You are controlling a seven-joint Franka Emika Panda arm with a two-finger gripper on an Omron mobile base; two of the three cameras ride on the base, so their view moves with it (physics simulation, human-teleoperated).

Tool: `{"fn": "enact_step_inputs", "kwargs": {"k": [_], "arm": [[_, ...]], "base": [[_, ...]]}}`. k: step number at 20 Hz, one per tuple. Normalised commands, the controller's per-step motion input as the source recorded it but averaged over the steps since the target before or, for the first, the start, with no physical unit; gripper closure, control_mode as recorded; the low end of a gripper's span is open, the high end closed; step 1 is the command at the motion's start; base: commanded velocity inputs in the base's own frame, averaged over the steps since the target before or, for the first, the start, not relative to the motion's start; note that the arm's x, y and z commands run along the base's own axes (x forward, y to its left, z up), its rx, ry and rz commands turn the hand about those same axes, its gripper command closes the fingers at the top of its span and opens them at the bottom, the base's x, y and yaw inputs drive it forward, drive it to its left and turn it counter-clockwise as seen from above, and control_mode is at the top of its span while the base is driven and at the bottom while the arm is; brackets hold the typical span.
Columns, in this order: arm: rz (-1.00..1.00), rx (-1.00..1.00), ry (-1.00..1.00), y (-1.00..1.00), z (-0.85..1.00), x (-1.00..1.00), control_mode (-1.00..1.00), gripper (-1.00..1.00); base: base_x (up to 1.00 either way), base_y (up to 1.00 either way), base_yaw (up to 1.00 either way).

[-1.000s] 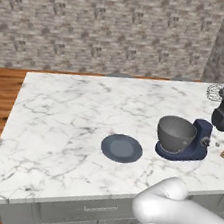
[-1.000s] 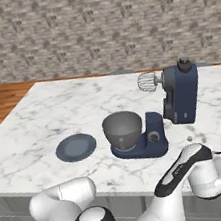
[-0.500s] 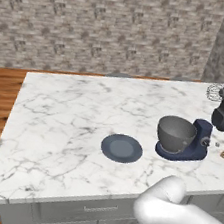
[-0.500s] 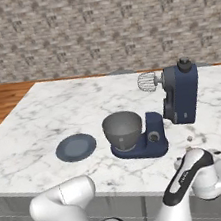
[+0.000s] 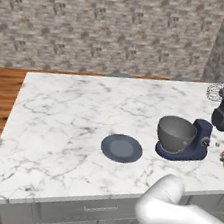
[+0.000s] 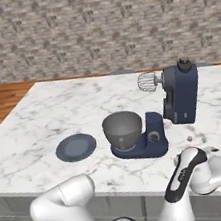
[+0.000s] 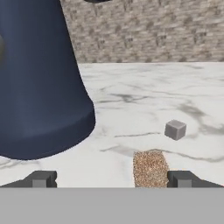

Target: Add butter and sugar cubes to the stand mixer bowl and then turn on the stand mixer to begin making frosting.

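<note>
The navy-blue stand mixer (image 6: 181,94) stands on the marble counter with its head tilted back and its whisk (image 6: 147,82) in the air. The grey stand mixer bowl (image 6: 122,130) sits on its base and looks empty. To the right of the base lies a tan-brown sugar cube (image 7: 150,168), also visible in the left base view. My gripper (image 7: 112,180) is open and low over the counter. The cube lies between the fingertips (image 7: 183,179), closer to the right one. The mixer's body (image 7: 39,87) looms on the left. The butter is out of view.
A dark blue-grey plate (image 5: 122,148) lies left of the bowl. A small grey cube (image 7: 175,129) rests just beyond the sugar cube. The counter's front edge (image 6: 145,190) runs close to my hand. A stone wall backs the counter.
My arm has shifted slightly at the counter's front right, bringing the hand a little closer to the mixer. The jaws stay open. Nothing on the counter has moved.
</note>
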Motion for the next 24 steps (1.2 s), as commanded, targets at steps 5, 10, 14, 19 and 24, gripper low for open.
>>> {"fn": "enact_step_inputs", "kwargs": {"k": [5, 10, 14, 19, 24], "arm": [[0.0, -0.05, 0.0, -0.14, -0.28, 0.4, -1.0, -1.0], [0.0, -0.04, 0.0, -0.22, -0.24, 0.31, -1.0, -1.0], [0.0, -0.01, 0.0, -0.35, -0.16, 0.24, -1.0, -1.0], [0.0, 0.0, 0.0, -0.2, -0.19, 0.04, -1.0, -1.0], [0.0, -0.02, 0.0, -0.02, -0.38, 0.0, -1.0, 1.0]], "base": [[0.0, 0.0, 0.0], [0.0, 0.0, 0.0], [0.0, 0.0, 0.0], [0.0, 0.0, 0.0], [0.0, 0.0, 0.0]]}}
